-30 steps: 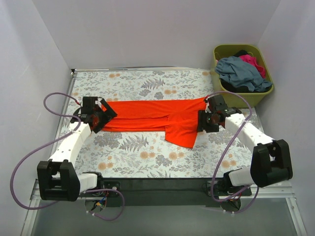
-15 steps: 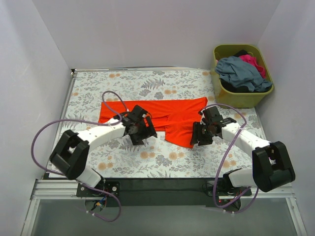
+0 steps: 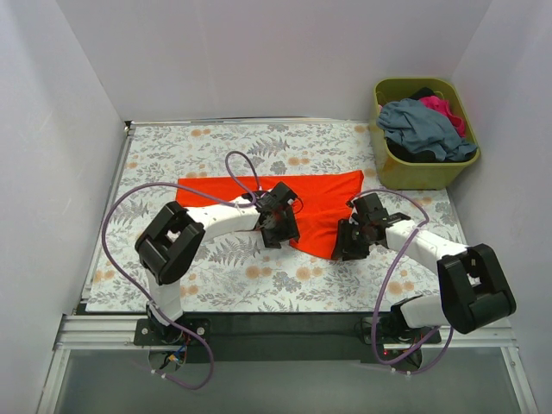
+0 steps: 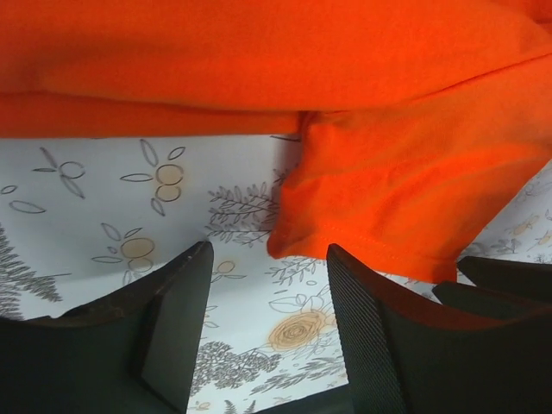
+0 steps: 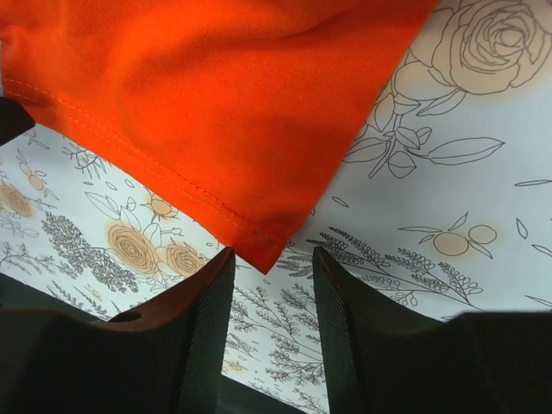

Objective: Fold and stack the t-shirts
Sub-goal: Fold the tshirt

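The orange-red t-shirt [image 3: 259, 191] lies folded in a long band across the table, one sleeve flap [image 3: 321, 231] hanging toward the near side. My left gripper [image 3: 280, 226] is open and empty at the flap's left edge. In the left wrist view the hem corner [image 4: 289, 241] lies just beyond the gap between the open fingers [image 4: 177, 319]. My right gripper [image 3: 349, 240] is open and empty at the flap's lower right corner, and that corner [image 5: 263, 254] sits just ahead of its fingertips [image 5: 207, 319]. The grey-blue [image 3: 423, 125], magenta [image 3: 442, 108] and dark [image 3: 412, 155] shirts lie in the basket.
The olive-green basket [image 3: 424, 177] stands at the back right, on the floral table cover [image 3: 216, 267]. White walls close in the left, back and right sides. Purple cables [image 3: 388, 276] loop over the left arm [image 3: 203, 194] and beside the right arm.
My left gripper has swung from the shirt's left end rightward to the sleeve flap in the middle. My right gripper has moved nearer and down to the flap's lower corner.
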You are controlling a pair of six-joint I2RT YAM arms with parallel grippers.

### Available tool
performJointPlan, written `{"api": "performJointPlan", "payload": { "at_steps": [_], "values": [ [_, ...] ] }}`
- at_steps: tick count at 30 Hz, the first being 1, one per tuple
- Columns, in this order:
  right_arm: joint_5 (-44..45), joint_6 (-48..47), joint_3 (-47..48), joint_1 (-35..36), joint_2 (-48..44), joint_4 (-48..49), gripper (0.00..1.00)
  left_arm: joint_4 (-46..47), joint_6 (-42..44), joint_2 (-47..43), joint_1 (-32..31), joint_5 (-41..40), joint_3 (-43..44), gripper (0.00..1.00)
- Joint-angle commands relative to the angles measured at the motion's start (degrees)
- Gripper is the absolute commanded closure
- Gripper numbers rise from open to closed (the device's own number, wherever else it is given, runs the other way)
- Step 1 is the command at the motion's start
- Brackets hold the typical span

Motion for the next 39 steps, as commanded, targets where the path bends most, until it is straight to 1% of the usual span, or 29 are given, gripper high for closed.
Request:
{"api": "performJointPlan", "payload": {
  "at_steps": [1, 2, 4, 7, 8, 9, 10, 11, 12, 14, 16, 20, 21, 23, 24, 27, 28, 30, 31, 35, 39],
  "values": [
    [-0.98, 1.24, -0.61, 0.53, 0.59, 2.79, 0.6, -1.82, 0.63, 1.84, -1.31, -3.85, 2.37, 0.49],
    [-0.89, 1.25, -0.69, 0.62, 0.68, 2.97, 0.6, -1.82, 0.72, 2.11, -1.49, -4.03, 2.46, 0.51],
    [-0.98, 1.42, -1.05, 0.7, 1.12, 3.67, 0.61, -1.82, 0.63, 3.08, -1.75, -3.94, 2.46, 0.6],
    [-1.07, 1.77, -1.22, 0.79, 2.0, 4.46, 0.63, -1.73, 0.37, 3.87, -2.28, -3.68, 2.11, 0.71],
    [-1.24, 1.95, -1.22, 0.88, 2.09, 4.64, 0.64, -1.82, 0.28, 3.96, -2.37, -3.68, 1.85, 0.78],
    [-1.16, 2.04, -1.22, 1.14, 2.26, 4.81, 0.66, -1.82, 0.1, 3.87, -2.45, -3.68, 1.67, 0.81],
    [-1.24, 1.95, -1.14, 1.32, 2.44, 4.9, 0.71, -1.73, 0.1, 3.78, -2.54, -3.85, 1.58, 0.83],
    [-0.98, 2.12, -1.05, 1.32, 2.44, 4.9, 0.74, -1.73, 0.01, 3.69, -2.54, -4.03, 1.67, 0.9],
    [-0.89, 2.04, -1.05, 1.41, 2.44, 4.81, 0.85, -1.82, 0.19, 3.43, -2.54, -4.2, 1.76, 0.93],
    [-0.89, 2.04, -0.35, 1.32, 1.92, 4.81, 0.92, -1.82, 0.36, 2.91, -2.54, -4.99, 2.63, 1.0],
    [0.16, 1.95, 0.71, 1.41, 1.3, 4.46, 0.99, -2.35, 0.72, 2.64, -2.37, -5.78, 3.77, 1.0],
    [4.55, 0.37, 6.15, 1.15, 0.95, 1.49, 0.99, -3.66, 2.38, 2.99, -0.88, -6.4, 9.38, 1.0],
    [6.04, -0.24, 9.29, 0.62, 1.12, 0.95, 0.99, -4.01, 3.34, 3.34, -0.44, -6.4, 10.53, 1.0],
    [7.01, -1.82, 12.65, -0.17, 2.09, -0.19, 0.99, -4.63, 4.32, 4.13, 1.06, -6.14, 13.26, 1.0],
    [7.8, -2.35, 16.67, -1.13, 2.7, -1.24, 0.99, -5.24, 5.28, 5.0, 1.67, -5.88, 15.97, 1.0],
    [8.42, -4.9, 22.4, -2.54, 5.6, -2.21, 0.99, -5.6, 6.6, 6.67, 3.78, -5.26, 20.19, 1.0],
    [8.34, -5.6, 26.34, -2.9, 7.52, -2.39, 0.99, -5.51, 7.13, 7.2, 5.0, -5.0, 20.91, 1.0],
    [8.25, -7.54, 29.7, -3.42, 9.46, -2.39, 0.99, -4.99, 7.75, 8.0, 6.24, -4.21, 22.84, 1.0],
    [8.25, -8.33, 33.2, -3.43, 11.56, -2.39, 0.99, -4.81, 8.27, 9.04, 7.38, -3.34, 23.46, 1.0],
    [7.55, -11.14, 39.8, -3.6, 16.93, -2.48, 0.99, -2.71, 9.33, 10.81, 9.93, -1.92, 25.4, 1.0],
    [8.6, -13.07, 43.6, -3.69, 21.16, -2.48, 0.99, -0.59, 11.0, 13.53, 11.43, -0.52, 28.12, 0.99]
  ]
}}
